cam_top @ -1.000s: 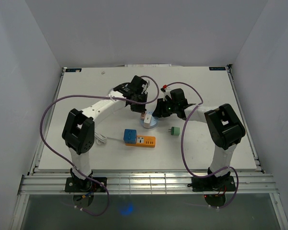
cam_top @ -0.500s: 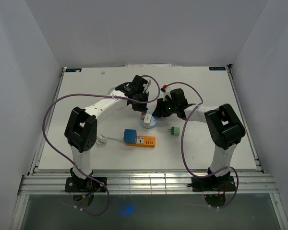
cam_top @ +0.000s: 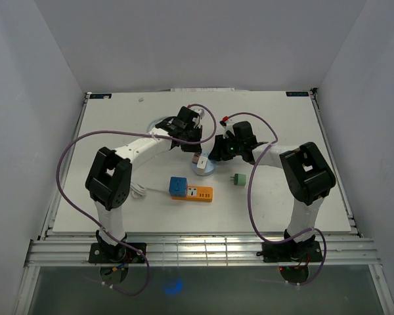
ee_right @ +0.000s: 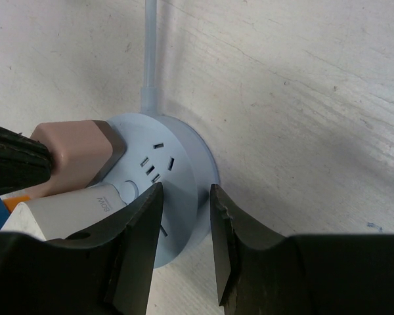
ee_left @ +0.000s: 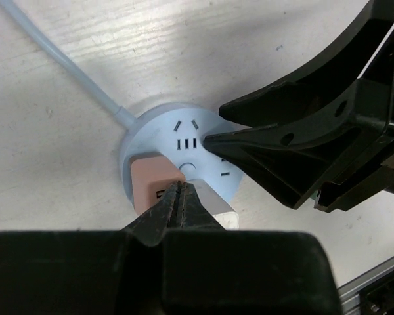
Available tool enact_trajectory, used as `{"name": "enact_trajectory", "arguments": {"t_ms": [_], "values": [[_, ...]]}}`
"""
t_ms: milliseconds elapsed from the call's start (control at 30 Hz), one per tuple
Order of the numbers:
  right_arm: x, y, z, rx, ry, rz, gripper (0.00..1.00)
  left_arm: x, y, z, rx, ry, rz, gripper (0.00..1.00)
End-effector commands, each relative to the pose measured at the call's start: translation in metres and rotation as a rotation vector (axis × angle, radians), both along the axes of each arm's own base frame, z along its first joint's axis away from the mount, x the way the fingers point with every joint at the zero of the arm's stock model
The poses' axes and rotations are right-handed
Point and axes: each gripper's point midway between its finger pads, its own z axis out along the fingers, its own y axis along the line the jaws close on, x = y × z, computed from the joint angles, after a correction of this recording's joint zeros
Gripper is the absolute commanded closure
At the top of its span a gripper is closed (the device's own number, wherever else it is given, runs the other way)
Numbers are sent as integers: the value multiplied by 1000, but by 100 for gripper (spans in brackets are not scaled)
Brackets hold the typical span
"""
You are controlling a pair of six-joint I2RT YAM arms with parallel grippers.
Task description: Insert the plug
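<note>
On the left of the white table (cam_top: 282,125), a thin white cord (cam_top: 141,190) runs to an orange power strip (cam_top: 201,193) near the front. A blue cube (cam_top: 178,185) sits right at the strip's left end, touching it. Just behind them is the round socket (ee_left: 159,128), light blue, flat on the table in the middle. Its own pale cable (ee_left: 65,62) goes off toward the far left. The left claw (ee_left: 179,197) comes in over the socket from the far left. Its two black fingers are pressed tight together with nothing between them. Their tips sit right over the line where two plugs meet. The pink plug (ee_left: 150,185) is on the left part of the socket's top. The white plug (ee_left: 218,209) is beside it on the right, and the two touch. It is hard to tell if they are pushed all the way in. The right claw (ee_right: 184,193) reaches in from the right side. Its fingers are only a little bit apart, a narrow gap, and they hold the socket's rim. They sit over the socket's right edge, and one tip looks as if it rests on the socket's top. Farther right, a small green plug (cam_top: 240,178) lies alone on the table, away from both claws.
</note>
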Motion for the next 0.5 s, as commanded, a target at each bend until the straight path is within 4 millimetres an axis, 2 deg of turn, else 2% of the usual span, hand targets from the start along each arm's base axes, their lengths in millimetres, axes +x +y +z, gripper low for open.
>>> {"name": "enact_trajectory", "arguments": {"t_ms": [0, 267, 300, 467], "values": [[1, 0, 4, -3, -15, 8, 60, -28, 33, -52, 106, 134, 24, 100], [3, -1, 4, -9, -18, 2, 59, -33, 41, -48, 56, 93, 40, 100], [3, -1, 4, -10, -18, 1, 60, -38, 44, -52, 55, 101, 46, 100], [5, -2, 6, -16, -24, -5, 59, -37, 45, -39, 12, 63, 57, 100]]}}
